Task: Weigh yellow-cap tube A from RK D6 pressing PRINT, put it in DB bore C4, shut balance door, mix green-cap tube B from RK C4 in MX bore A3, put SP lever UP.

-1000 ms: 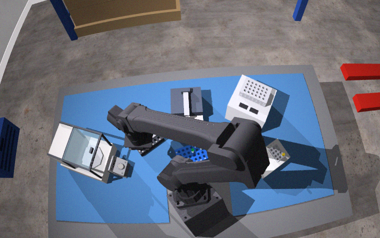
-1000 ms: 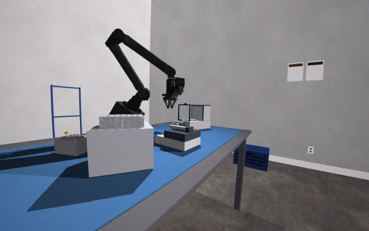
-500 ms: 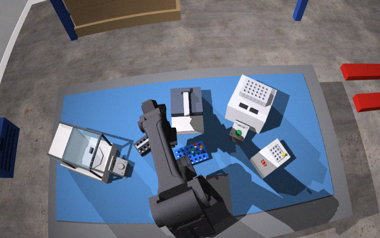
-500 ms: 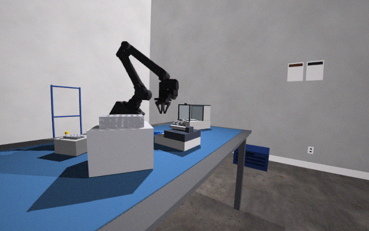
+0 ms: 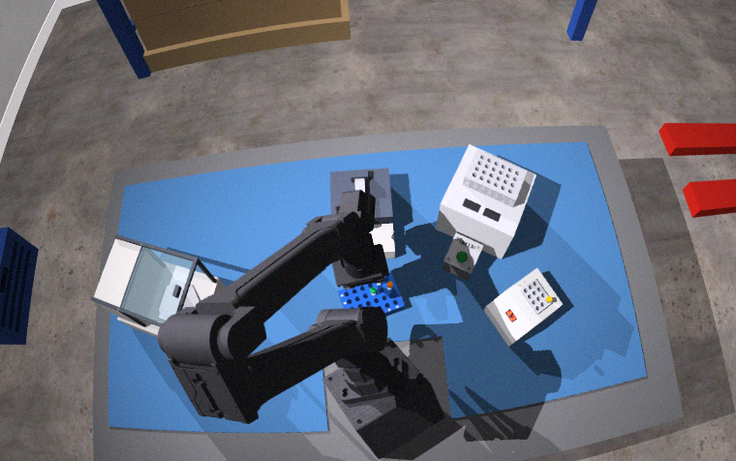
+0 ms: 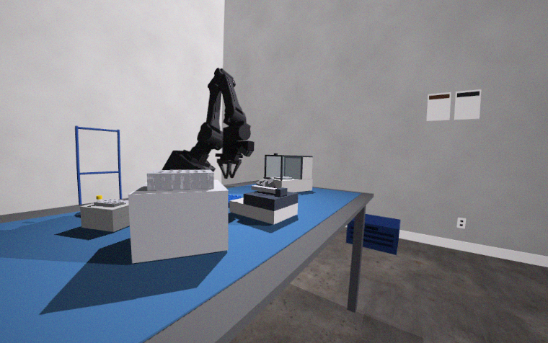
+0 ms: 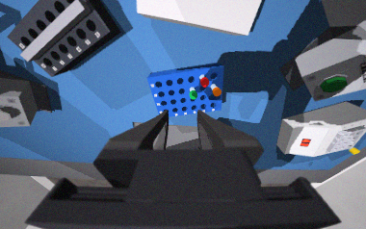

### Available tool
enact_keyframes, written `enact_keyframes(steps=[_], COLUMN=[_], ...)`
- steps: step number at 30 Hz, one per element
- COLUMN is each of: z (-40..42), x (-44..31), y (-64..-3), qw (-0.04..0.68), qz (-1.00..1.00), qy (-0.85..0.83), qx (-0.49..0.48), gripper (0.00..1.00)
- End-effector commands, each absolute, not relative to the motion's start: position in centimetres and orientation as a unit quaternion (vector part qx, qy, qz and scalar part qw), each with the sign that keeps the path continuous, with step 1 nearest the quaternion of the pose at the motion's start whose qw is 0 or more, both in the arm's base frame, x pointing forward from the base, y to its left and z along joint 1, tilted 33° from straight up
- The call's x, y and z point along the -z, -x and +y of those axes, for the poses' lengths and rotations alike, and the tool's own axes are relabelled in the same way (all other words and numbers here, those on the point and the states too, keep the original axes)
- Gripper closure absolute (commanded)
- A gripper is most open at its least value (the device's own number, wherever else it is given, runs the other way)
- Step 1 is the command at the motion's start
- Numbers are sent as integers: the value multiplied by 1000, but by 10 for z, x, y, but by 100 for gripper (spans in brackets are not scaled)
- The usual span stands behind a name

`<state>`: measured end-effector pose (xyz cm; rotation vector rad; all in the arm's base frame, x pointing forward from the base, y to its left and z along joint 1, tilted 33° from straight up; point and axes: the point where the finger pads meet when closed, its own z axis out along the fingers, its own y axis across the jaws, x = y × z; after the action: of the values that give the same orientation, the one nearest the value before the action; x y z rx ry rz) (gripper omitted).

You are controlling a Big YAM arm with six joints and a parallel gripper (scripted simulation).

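My gripper [image 6: 228, 176] [image 7: 182, 114] is partly open and empty, high above the blue tube rack [image 5: 398, 292] [image 7: 169, 76]. Tube B's green cap [image 5: 373, 291] [image 7: 193, 94] stands in the rack. Tube A's yellow cap [image 5: 550, 298] [image 6: 99, 197] [image 7: 354, 151] stands in the dry block [image 5: 500, 320] [image 6: 94, 220] [image 7: 289, 139]. The balance [image 5: 110, 271] [image 6: 307, 184] has its glass top pane [image 5: 154, 276] over the box, looking shut. The mixer [image 5: 453, 214] [image 6: 177, 225] has a green START key [image 5: 461, 257] [image 7: 333, 84]; both top lamps look dark. The spectrophotometer [image 5: 380, 181] [image 6: 264, 200] is partly behind my arm; its lever position is unclear.
A red cap [image 7: 204, 82] and an orange cap [image 5: 389, 284] [image 7: 217, 90] stand close to the green one in the rack. The dark magnet block [image 7: 99, 33] lies beyond the rack to the left. My arm hides it in the top view.
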<state>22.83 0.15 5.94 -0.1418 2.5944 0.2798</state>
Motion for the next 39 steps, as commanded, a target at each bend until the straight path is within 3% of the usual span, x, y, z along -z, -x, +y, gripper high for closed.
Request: enact_keyframes(steps=[1, 39], z=[-8, -15], x=[-54, -42], y=[-238, -233], qw=[272, 264], qz=[950, 952], qy=[123, 118], qx=[-95, -101], gripper=[64, 64])
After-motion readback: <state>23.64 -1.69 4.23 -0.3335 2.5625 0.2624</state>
